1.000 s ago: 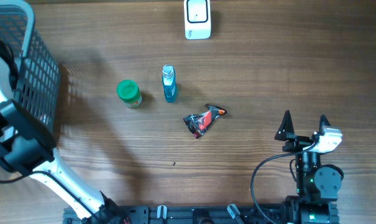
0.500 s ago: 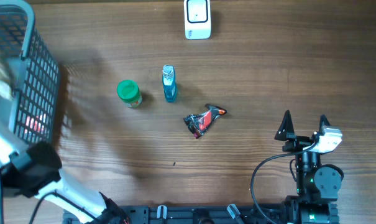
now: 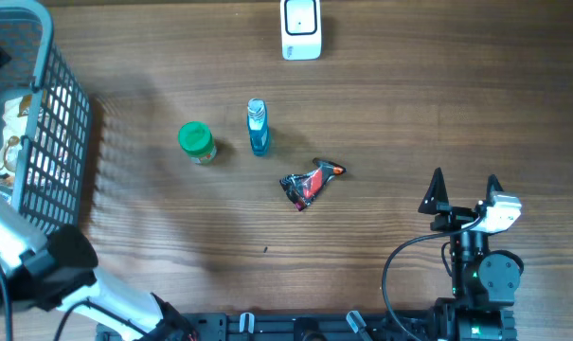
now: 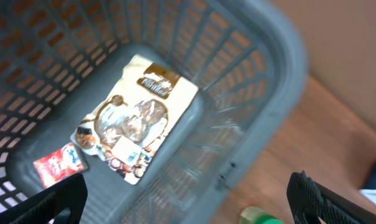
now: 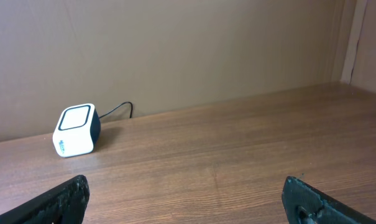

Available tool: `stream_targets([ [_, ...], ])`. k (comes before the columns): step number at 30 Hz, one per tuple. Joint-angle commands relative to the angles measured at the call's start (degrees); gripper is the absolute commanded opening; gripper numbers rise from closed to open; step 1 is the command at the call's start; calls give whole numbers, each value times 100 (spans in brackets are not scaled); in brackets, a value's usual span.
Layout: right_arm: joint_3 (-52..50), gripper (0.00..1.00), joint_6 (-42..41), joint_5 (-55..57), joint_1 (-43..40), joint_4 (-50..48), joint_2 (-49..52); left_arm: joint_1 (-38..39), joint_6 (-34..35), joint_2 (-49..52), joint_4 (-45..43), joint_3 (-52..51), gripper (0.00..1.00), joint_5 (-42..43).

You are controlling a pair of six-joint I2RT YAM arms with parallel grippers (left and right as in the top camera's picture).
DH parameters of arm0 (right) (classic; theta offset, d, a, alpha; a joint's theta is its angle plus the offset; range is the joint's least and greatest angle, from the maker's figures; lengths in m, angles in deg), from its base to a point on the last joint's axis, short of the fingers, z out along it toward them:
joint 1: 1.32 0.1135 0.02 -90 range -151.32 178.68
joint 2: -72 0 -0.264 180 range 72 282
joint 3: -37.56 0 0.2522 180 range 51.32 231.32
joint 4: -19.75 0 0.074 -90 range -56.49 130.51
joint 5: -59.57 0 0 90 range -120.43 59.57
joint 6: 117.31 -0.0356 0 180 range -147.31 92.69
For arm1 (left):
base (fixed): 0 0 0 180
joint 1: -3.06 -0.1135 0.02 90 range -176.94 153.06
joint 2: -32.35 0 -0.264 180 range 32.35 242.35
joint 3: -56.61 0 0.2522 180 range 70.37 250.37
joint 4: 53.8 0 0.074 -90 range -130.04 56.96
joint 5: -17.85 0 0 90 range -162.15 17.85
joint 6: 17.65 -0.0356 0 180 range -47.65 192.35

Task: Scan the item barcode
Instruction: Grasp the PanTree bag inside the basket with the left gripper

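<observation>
— Both your hands stand apart and empty; which takes the wrapper [image 3: 308, 183]?
— Right hand [image 3: 464, 180]: it sits nearest on the bench [image 3: 409, 104], wrapper ahead-left, lying slantwise, scanner [image 3: 301, 28] beyond. Your left hand [image 4: 188, 196] hangs far off, over the basket [image 4: 256, 143].

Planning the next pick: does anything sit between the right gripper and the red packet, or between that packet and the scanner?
Nothing visible does. Bare table lies between the right gripper and the packet, and between the packet and the scanner. The blue bottle stands left of that second path.
</observation>
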Motion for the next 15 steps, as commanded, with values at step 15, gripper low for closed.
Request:
stream_targets([
  [15, -7, 100, 109, -76, 17, -20, -11, -780, -1272, 1526, -361, -463, 100, 118],
])
